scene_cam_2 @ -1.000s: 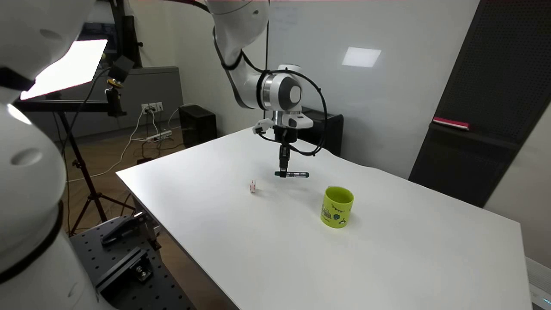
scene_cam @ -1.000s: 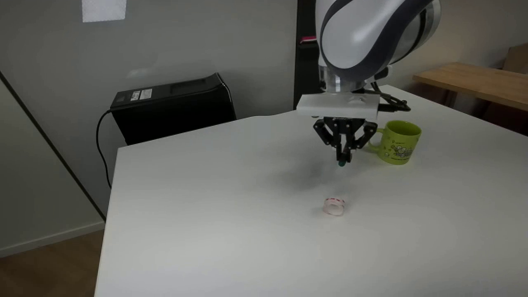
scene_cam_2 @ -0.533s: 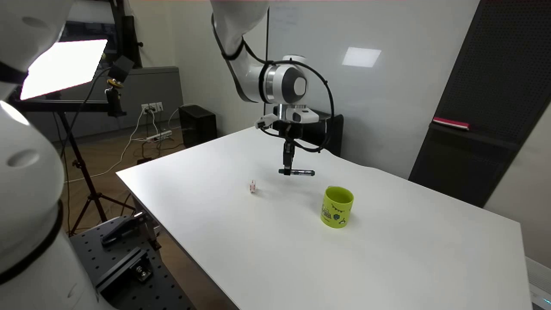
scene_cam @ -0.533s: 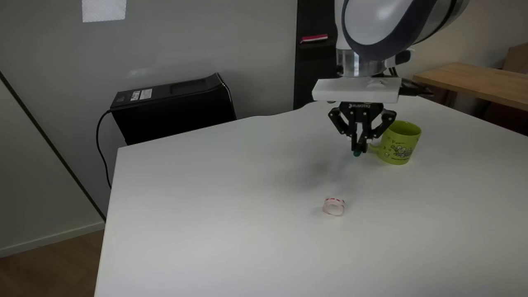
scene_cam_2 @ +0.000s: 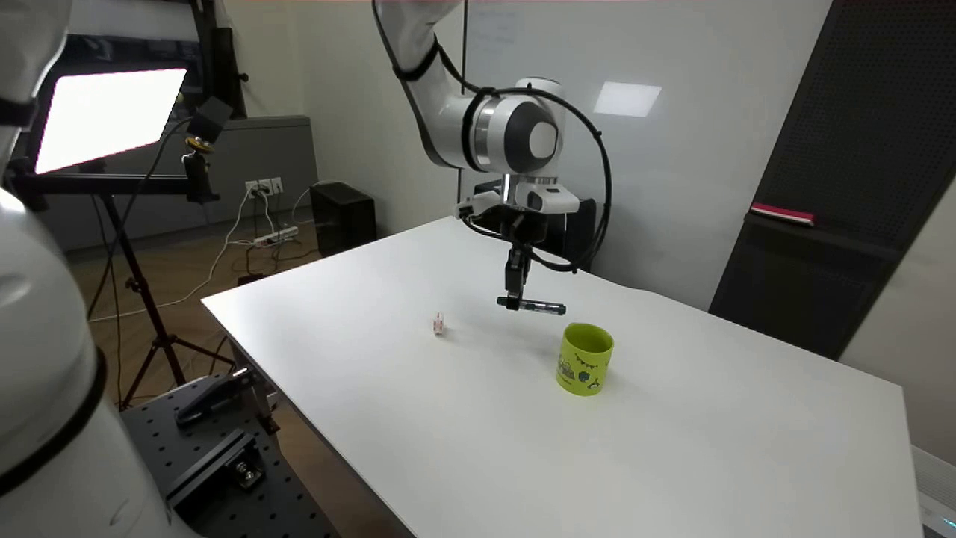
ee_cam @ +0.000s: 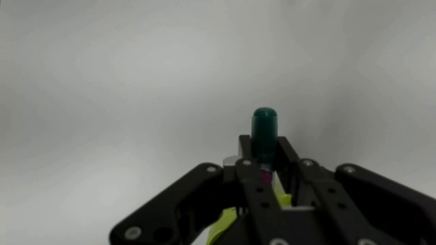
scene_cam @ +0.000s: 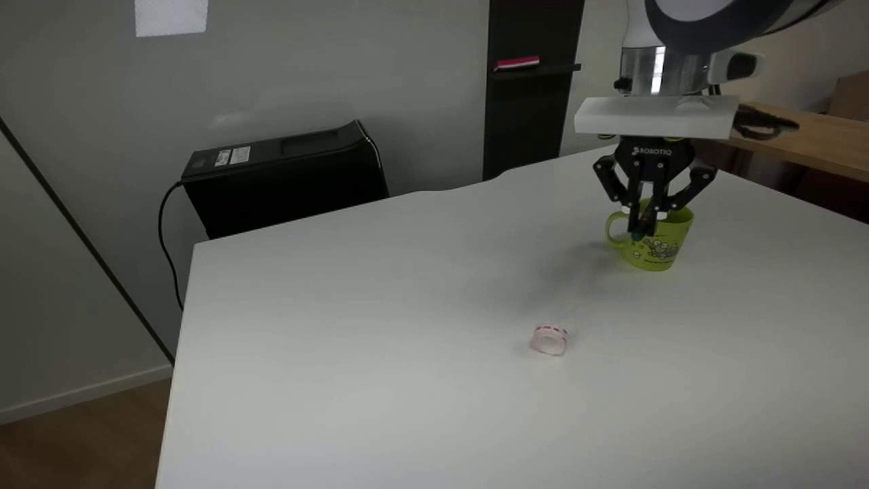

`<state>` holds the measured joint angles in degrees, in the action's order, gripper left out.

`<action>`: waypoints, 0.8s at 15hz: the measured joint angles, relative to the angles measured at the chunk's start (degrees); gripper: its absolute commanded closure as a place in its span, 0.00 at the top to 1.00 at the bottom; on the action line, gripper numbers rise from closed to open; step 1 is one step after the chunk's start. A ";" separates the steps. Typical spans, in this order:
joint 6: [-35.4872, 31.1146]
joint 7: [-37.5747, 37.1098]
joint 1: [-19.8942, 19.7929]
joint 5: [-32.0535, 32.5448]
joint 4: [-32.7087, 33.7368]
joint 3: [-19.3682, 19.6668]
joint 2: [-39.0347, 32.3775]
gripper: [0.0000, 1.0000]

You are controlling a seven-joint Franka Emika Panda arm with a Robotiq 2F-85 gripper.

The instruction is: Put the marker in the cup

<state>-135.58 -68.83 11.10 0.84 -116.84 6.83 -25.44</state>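
The arm (scene_cam_2: pixel 444 127) came down from overhead, its wrist bent so that the gripper (scene_cam_2: pixel 513 302) pointed at the table (scene_cam_2: pixel 418 418), a black cable (scene_cam_2: pixel 606 187) looping wide beside it. From where I stood, the fingers (ee_cam: pixel 287 151) were clenched on the marker (scene_cam_2: pixel 544 307), gripping it close to one end and holding it in the air above the white surface. It lay crosswise in their pinch, roughly level: its dark green end poked out a little past the fingers, plain in the wrist view, while the longer stretch ran out on the opposite side, toward the cup (scene_cam_2: pixel 585 366). The cup stood upright on the table, near the marker but apart from it. In an exterior view the gripper hung in front of the cup and hid part of it. A small whitish ring (scene_cam_2: pixel 438 323) with red marks sat farther off.
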 measured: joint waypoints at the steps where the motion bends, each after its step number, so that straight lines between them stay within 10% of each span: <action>1: -1.06 1.25 -1.19 -1.30 -0.80 -0.49 0.68 0.05; 12: -5.49 19.71 -10.51 -26.72 -2.00 -7.28 2.03 0.05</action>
<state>-141.07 -49.12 0.58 -25.88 -118.84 -0.45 -23.41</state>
